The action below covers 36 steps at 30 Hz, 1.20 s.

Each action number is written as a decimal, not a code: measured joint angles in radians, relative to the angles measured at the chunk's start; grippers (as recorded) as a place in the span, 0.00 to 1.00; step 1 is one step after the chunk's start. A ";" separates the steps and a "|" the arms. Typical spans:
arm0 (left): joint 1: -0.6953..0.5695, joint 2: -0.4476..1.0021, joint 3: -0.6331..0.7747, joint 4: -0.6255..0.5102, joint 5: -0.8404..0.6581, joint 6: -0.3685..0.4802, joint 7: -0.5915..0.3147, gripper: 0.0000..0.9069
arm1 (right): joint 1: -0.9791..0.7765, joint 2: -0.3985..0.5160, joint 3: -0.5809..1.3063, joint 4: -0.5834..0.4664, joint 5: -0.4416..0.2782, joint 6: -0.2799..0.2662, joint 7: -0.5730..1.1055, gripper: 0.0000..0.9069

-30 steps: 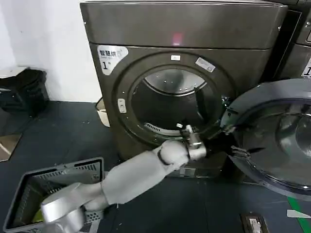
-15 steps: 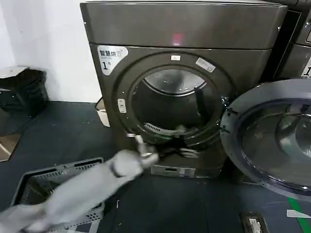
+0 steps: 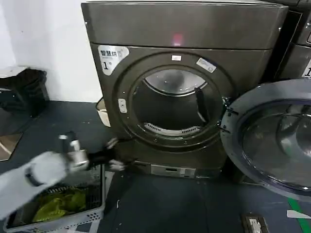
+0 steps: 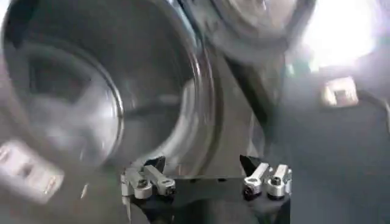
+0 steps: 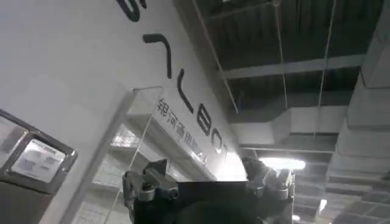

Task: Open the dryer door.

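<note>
Presently, one dryer point(image 3: 184, 82) is recorded: a boxy bronze-grey front-loader standing against the white wall, its round drum opening fully exposed. One dryer door point(image 3: 272, 138) is recorded, swung wide open to the right of the drum opening, grey inner side and dark glass turned toward the head camera, hinged at the opening's right edge. A second, similar machine point(image 3: 297, 43) is partly seen at the far right.

One grey slotted basket point(image 3: 73, 213) is noted on the dark floor at lower left, with yellow-green cloth point(image 3: 60, 206) lying inside it.

Left gripper point(image 3: 112, 154): seen in the head view low and to the left of the dryer's front, above the basket's far right corner, blurred. In the left wrist view the left gripper point(image 4: 204, 176) is shown with its jaws spread wide apart and nothing held between them; the drum rim and the open door lie beyond it, untouched.

Right gripper point(image 5: 207, 176): parked, pointed up toward a ceiling and a white wall; jaws parted, nothing grasped.

Writing: one white sticker point(image 3: 112, 56) at the dryer's upper left is marked with a large "1" under the Chinese characters 智慧烘. Large dark lettering on the wall in the right wrist view is only partly legible.
</note>
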 joint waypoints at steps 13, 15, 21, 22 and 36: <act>0.147 0.279 -0.053 0.100 0.215 -0.069 0.013 1.00 | 0.039 0.026 -0.035 0.024 -0.026 0.003 0.016 1.00; 0.156 0.299 -0.050 0.119 0.273 -0.106 0.028 1.00 | 0.039 0.025 -0.034 0.021 -0.026 0.003 0.016 1.00; 0.164 0.322 -0.050 0.178 0.441 -0.175 0.050 1.00 | 0.040 0.024 -0.037 0.015 -0.026 0.005 0.016 1.00; 0.166 0.323 -0.050 0.184 0.455 -0.183 0.049 1.00 | 0.040 0.024 -0.037 0.014 -0.026 0.006 0.015 1.00; 0.177 0.339 -0.053 0.161 0.489 -0.186 0.108 1.00 | 0.004 0.035 0.004 0.014 -0.018 0.029 0.011 1.00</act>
